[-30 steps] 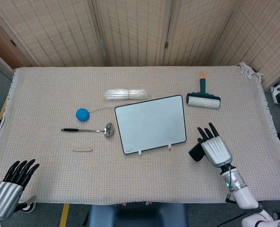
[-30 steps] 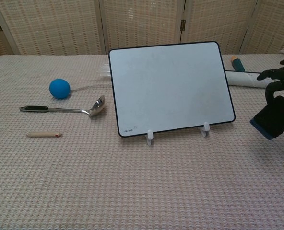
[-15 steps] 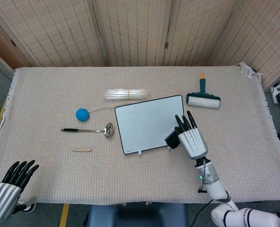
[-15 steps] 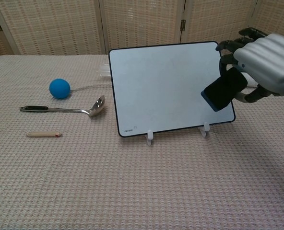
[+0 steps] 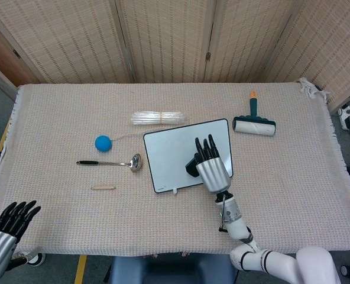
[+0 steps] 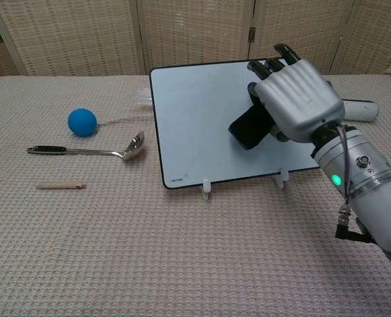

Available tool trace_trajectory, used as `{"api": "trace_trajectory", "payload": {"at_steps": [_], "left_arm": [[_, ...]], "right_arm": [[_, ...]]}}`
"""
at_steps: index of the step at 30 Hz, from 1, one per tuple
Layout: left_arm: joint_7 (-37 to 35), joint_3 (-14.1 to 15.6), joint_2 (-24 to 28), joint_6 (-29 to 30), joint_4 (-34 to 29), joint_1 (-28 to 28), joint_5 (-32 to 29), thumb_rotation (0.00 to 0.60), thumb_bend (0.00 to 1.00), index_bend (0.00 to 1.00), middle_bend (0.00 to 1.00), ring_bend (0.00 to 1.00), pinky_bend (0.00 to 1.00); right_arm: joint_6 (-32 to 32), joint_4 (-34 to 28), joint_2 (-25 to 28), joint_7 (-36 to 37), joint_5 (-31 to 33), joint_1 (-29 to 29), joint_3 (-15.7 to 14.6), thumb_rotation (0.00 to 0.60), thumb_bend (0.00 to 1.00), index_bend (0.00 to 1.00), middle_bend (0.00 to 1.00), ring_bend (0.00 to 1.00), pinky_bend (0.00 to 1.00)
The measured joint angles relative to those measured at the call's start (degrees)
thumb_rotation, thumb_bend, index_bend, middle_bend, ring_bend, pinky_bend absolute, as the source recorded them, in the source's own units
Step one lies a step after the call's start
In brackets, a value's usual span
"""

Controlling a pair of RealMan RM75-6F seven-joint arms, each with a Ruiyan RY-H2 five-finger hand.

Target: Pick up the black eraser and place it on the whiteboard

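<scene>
My right hand [image 5: 210,167] [image 6: 294,102] holds the black eraser [image 6: 250,127] [image 5: 192,165] in front of the right half of the whiteboard [image 5: 169,152] [image 6: 202,119]. The board leans back on two small white feet. In the chest view the eraser lies over the board's face; whether it touches the board I cannot tell. My left hand [image 5: 6,234] hangs off the table's near left corner with its fingers apart and nothing in it.
A blue ball [image 5: 103,142] [image 6: 82,121], a steel ladle [image 5: 111,162] [image 6: 90,151] and a small wooden stick [image 5: 102,187] [image 6: 61,185] lie left of the board. A clear packet [image 5: 159,118] lies behind it. A lint roller [image 5: 254,123] is at the back right.
My right hand has carried the eraser leftward from the table's right side to the front of the whiteboard. The left hand has slipped slightly lower.
</scene>
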Motion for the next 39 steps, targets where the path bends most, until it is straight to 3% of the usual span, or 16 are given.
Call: {"api": "trace_trajectory", "payload": {"at_steps": [10, 16, 22, 27, 31, 34, 39], "left_arm": [[0.55, -0.16, -0.12, -0.73, -0.09, -0.12, -0.38, 0.6, 0.2, 0.03, 0.09, 0.06, 0.07], [1.15, -0.16, -0.19, -0.59, -0.25, 0.1, -0.3, 0.6, 0.2, 0.03, 0.09, 0.06, 0.07], [1.71, -0.24, -0.37, -0.54, -0.28, 0.25, -0.34, 0.6, 0.2, 0.03, 0.09, 0.06, 0.07], [2.61, -0.49, -0.66, -1.1, -0.32, 0.18, -0.83, 0.6, 0.2, 0.03, 0.09, 0.06, 0.07], [3.85, -0.69, -1.05, -1.52, -0.49, 0.19, -1.19, 0.6, 0.2, 0.03, 0.09, 0.06, 0.07], [4.94, -0.82, -1.44, -1.92, -0.74, 0.18, -1.37, 0.6, 0.2, 0.03, 0.09, 0.06, 0.07], [7.34, -0.78, -2.14, -2.52, -0.93, 0.26, -1.2, 0.6, 0.2, 0.03, 0.09, 0.06, 0.07]], "right_arm": [[-0.59, 3.62, -2.68, -0.55, 1.86, 1.54, 1.52, 0.6, 0.31, 0.35, 0.08, 0.13, 0.0], [-1.24, 2.12, -1.96, -1.37, 2.8, 1.08, 1.3, 0.6, 0.31, 0.05, 0.01, 0.09, 0.0], [-0.7, -3.62, 1.3, -1.57, 2.36, -0.61, -0.4, 0.6, 0.31, 0.0, 0.0, 0.07, 0.0], [1.14, -13.37, 6.82, -1.44, 1.39, -3.59, -2.75, 0.6, 0.31, 0.0, 0.0, 0.05, 0.0], [3.14, -25.35, 13.61, -1.06, 1.23, -7.49, -5.63, 0.6, 0.31, 0.0, 0.0, 0.0, 0.0], [5.14, -36.73, 21.32, -0.53, 1.29, -11.58, -9.19, 0.6, 0.31, 0.0, 0.0, 0.0, 0.0], [10.37, -51.14, 38.63, 5.42, -1.53, -20.65, -19.25, 0.6, 0.31, 0.0, 0.0, 0.0, 0.0]]}}
